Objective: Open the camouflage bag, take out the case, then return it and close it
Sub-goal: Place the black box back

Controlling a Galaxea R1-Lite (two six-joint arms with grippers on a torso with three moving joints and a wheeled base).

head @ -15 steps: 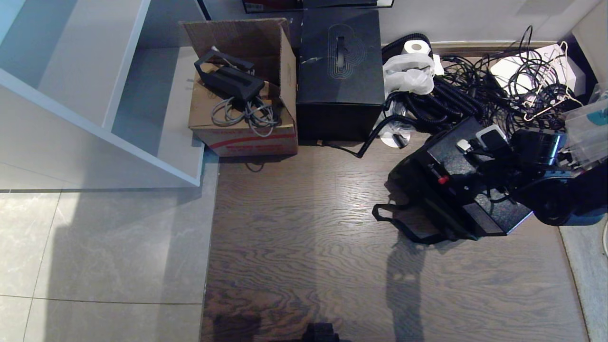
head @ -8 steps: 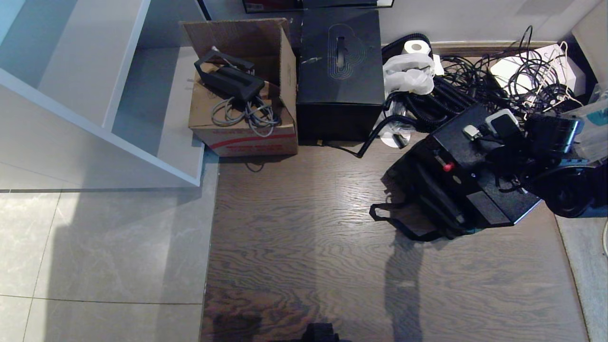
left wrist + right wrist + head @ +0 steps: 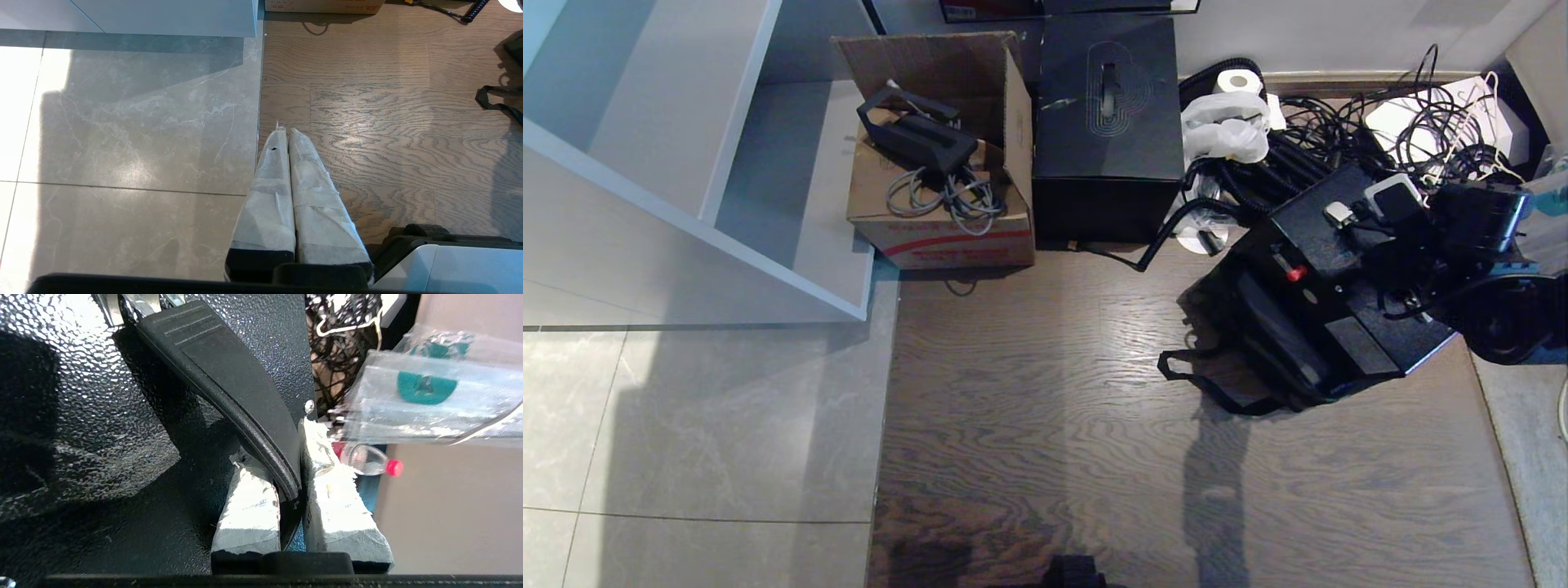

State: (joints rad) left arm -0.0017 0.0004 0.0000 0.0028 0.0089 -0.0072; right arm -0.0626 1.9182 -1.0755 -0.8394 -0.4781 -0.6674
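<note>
Where R gripper pinches — case handle.

I see a dark wood floor meeting grey tiles on its left. On the wood by the far wall sit a cardboard box, a black cube box, tangled cables and, right, the bag.

Glittery pebbled case, wood-grain floor

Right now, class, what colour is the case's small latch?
Red, clearest in the head view: latch on the case.
</note>
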